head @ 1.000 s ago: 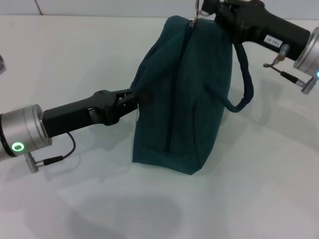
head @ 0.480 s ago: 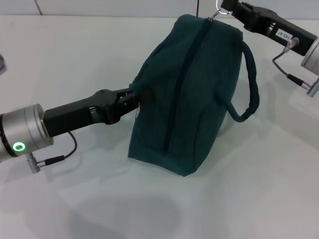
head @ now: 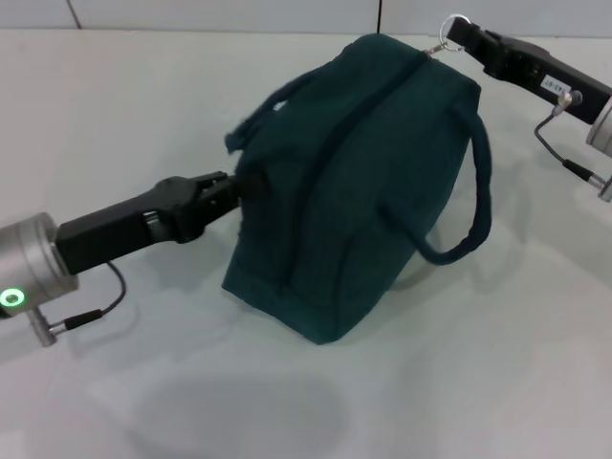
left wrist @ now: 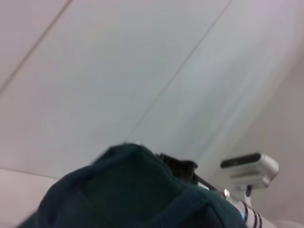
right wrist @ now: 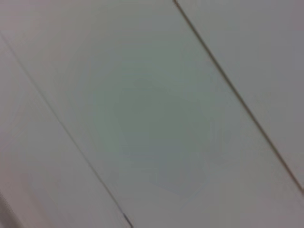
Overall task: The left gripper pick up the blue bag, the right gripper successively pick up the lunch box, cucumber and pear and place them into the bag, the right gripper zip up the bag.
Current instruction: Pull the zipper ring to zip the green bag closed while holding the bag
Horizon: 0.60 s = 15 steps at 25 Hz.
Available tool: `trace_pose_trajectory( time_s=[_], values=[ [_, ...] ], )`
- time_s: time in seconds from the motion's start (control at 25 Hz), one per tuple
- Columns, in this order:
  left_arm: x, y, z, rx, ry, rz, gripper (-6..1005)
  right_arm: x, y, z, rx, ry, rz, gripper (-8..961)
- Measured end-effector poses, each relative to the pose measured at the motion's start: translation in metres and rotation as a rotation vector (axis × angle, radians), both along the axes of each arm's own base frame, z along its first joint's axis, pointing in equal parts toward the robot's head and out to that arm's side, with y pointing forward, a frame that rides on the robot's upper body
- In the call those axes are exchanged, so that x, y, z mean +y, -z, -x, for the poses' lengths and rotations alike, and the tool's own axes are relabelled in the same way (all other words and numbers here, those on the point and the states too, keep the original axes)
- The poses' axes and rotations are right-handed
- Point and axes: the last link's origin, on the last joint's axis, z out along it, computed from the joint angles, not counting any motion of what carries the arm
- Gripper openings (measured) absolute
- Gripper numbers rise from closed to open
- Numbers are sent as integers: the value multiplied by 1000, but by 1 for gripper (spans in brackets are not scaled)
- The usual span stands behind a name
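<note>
The blue bag (head: 359, 182) stood mid-counter, having tipped further with its top toward the right edge within the last second, its zip line apparently closed end to end, which suggested the zipping step was all but finished. The left gripper (head: 227, 187), reaching in from the near left corner, stayed clamped on the bag's side. The right gripper (head: 457, 33), near the far right corner, still pinched the zipper pull ring (head: 451, 27).
</note>
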Motion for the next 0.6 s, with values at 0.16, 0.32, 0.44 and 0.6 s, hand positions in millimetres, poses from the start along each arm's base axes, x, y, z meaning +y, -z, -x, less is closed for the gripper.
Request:
trace_pose_trajectory(
  time_s=[0.16, 0.32, 0.44, 0.6],
  values=[
    [-6, -6, 8, -5, -18, -60, 100, -1, 0, -5, -7, 17, -6, 75],
    [-7, -4, 8, -9, -15, -56, 104, -1, 1, -5, -5, 16, -5, 76],
    [-7, -1, 5, -8, -1, -41, 106, -2, 1, -5, -6, 13, -5, 77],
    [-6, 1, 0, -13, 22, -28, 169, -2, 0, -4, -7, 8, -5, 79]
  ],
)
